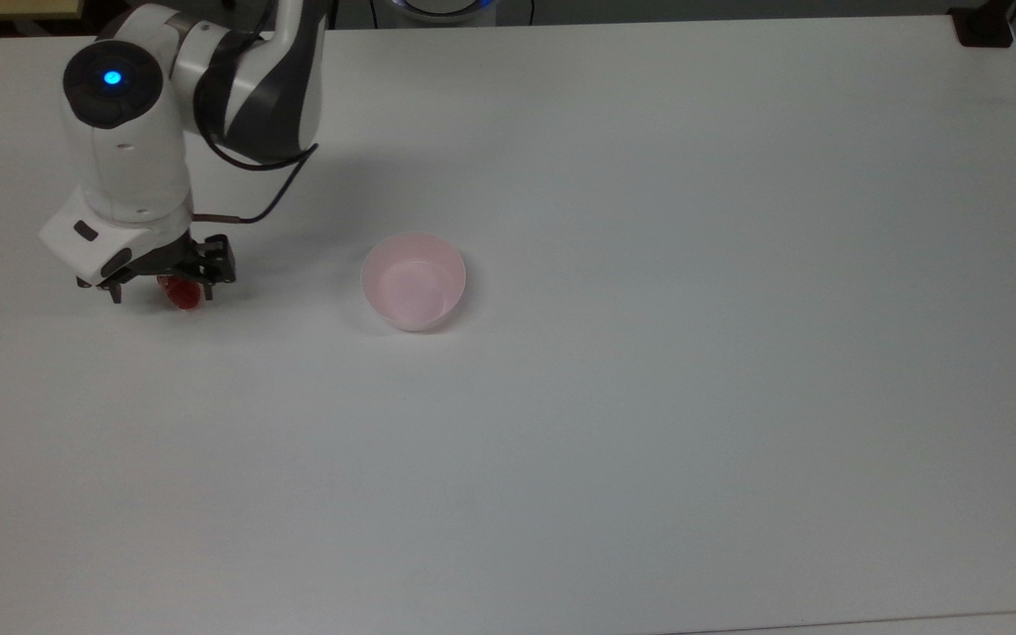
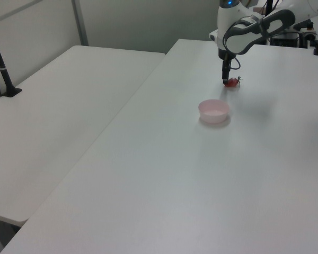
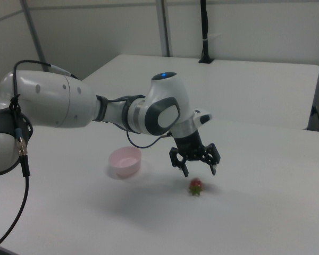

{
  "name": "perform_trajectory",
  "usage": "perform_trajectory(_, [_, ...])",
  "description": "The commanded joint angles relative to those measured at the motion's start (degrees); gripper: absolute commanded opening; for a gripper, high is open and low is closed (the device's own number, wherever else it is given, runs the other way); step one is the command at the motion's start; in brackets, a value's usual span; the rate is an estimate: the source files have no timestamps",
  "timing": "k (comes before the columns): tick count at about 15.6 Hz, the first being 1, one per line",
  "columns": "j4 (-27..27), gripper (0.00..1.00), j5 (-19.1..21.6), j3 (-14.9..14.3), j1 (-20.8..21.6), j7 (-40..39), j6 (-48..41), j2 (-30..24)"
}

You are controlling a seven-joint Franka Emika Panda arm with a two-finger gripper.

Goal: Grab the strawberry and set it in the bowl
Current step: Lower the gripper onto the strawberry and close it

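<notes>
Altogether one small glossy red strawberry [image 3: 195,186] and one small round pale pink bowl [image 1: 413,282] sit on the plain white table [image 1: 649,397], and one white robot arm [image 3: 95,109] works over them. Its black two-finger gripper [image 3: 198,171] points straight down with the fingers spread wide, holding nothing. In the right view the strawberry lies on the table directly beneath the gap between the fingers, not touched by them (the top view hides most of it behind the gripper [image 1: 160,295]). From the gripper, the bowl stands well apart, toward the top view's right.
</notes>
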Motion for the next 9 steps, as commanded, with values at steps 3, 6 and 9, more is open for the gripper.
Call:
perform_trajectory(3, [-2.09, 0.96, 1.78, -1.68, 0.81, -5.4, -0.23, -0.86])
perform_trajectory(6, [-3.49, 0.73, 1.78, -1.68, 0.81, -8.02, -0.32, -0.77])
perform_trajectory(9, [-4.12, 0.43, 1.95, -1.68, 0.72, -10.85, -0.32, -0.69])
